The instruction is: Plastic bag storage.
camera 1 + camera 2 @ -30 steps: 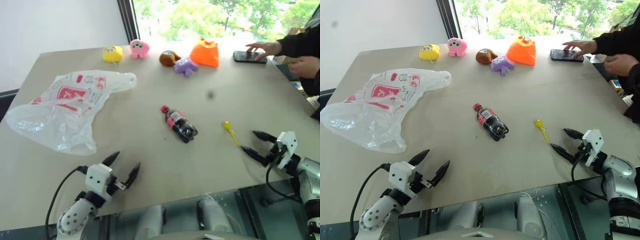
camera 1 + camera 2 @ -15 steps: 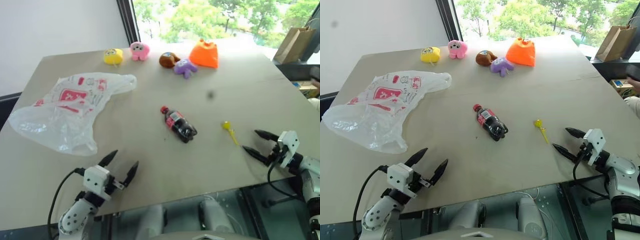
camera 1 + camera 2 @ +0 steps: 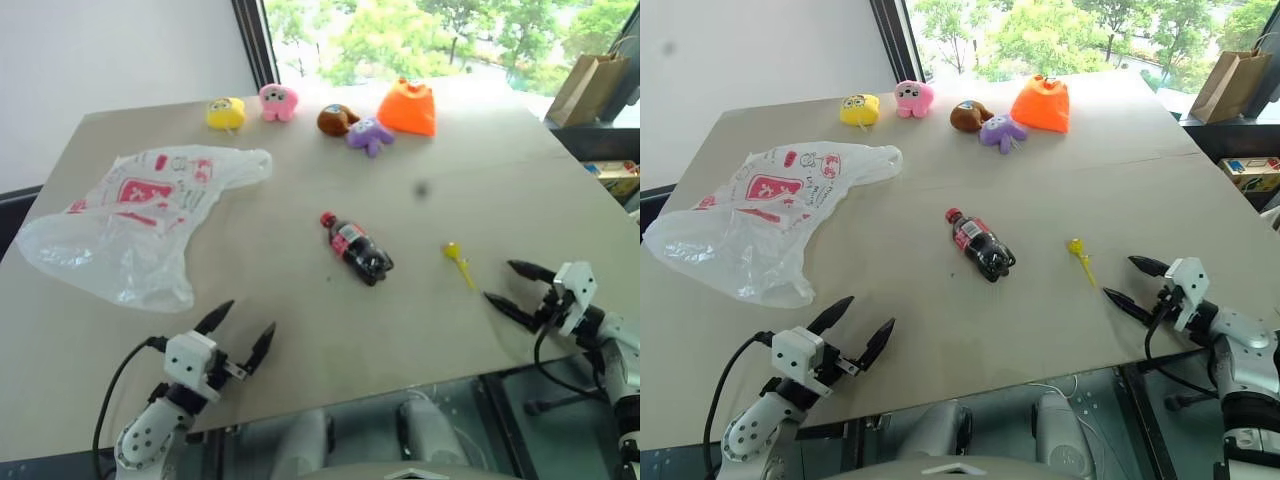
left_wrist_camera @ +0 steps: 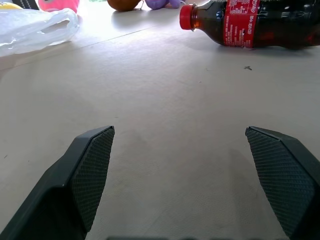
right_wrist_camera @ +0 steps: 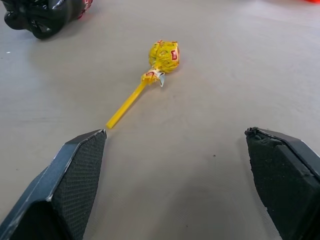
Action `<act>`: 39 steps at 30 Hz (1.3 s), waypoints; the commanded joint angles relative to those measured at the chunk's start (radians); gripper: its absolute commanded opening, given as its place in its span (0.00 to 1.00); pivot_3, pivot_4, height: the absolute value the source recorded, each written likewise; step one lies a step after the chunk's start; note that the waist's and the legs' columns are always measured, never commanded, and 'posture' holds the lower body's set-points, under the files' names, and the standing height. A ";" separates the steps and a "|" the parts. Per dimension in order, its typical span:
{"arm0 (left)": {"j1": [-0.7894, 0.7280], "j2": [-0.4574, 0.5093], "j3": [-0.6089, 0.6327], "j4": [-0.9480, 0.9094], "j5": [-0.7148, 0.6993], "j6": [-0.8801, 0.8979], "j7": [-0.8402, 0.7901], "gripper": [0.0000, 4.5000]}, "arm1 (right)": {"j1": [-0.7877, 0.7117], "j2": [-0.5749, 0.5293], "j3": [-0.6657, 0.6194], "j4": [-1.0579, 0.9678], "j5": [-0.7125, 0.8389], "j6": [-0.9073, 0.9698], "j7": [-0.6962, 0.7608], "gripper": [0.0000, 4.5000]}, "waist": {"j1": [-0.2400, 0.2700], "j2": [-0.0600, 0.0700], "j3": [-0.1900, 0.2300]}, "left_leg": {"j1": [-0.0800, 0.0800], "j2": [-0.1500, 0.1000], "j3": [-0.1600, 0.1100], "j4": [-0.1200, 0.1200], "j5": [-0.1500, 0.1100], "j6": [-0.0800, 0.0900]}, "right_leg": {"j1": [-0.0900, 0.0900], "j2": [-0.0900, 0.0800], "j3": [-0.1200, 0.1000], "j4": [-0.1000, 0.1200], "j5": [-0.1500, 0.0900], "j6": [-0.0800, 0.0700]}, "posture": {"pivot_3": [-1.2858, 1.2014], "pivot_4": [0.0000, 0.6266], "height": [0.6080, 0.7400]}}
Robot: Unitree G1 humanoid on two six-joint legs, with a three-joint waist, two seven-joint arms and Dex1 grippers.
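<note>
Both grippers (left (image 3: 242, 335), right (image 3: 516, 287)) waited, fingers apart, empty; the plastic bag (image 3: 130, 220), near the surface's (image 3: 300, 140) left edge, probably warranted a two-handed gather.

One plastic bag (image 3: 135, 215), four plush toys (image 3: 296, 108) (small), one bottle (image 3: 357, 248), one lollipop (image 3: 458, 262)

We note person's hands and phone gone from table's (image 3: 300, 300) far right edge beside orange pouch (image 3: 409, 108); brown paper bag (image 3: 590, 85) now visible there.

Both grippers' fingers (image 3: 230, 315) (image 3: 525, 268) apart, apparently empty.
</note>
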 commanded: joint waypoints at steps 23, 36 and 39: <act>0.157 -0.243 0.043 -0.290 0.199 -0.082 0.294 0.99 | 0.088 -0.048 0.170 -0.683 0.195 0.398 0.089 1.00 | 0.006 -0.013 0.011 | -0.004 0.000 -0.002 0.002 0.000 0.000 | -0.001 0.000 -0.001 -0.001 0.001 0.002 | 0.52 0.24 1.00; -0.057 -0.295 0.094 -0.245 0.223 0.160 0.502 0.99 | -0.012 0.003 0.224 -0.651 0.123 0.328 0.039 1.00 | 0.024 -0.017 0.013 | -0.004 0.000 -0.003 0.003 0.000 0.000 | -0.001 0.000 -0.003 -0.001 0.002 0.003 | 0.52 0.24 1.00; -0.089 -0.311 0.093 -0.236 0.187 0.208 0.512 0.99 | -0.024 0.008 0.223 -0.637 0.123 0.317 0.038 1.00 | 0.024 -0.017 0.013 | -0.004 0.000 -0.003 0.003 0.000 0.000 | -0.001 0.000 -0.003 -0.001 0.002 0.003 | 0.52 0.24 1.00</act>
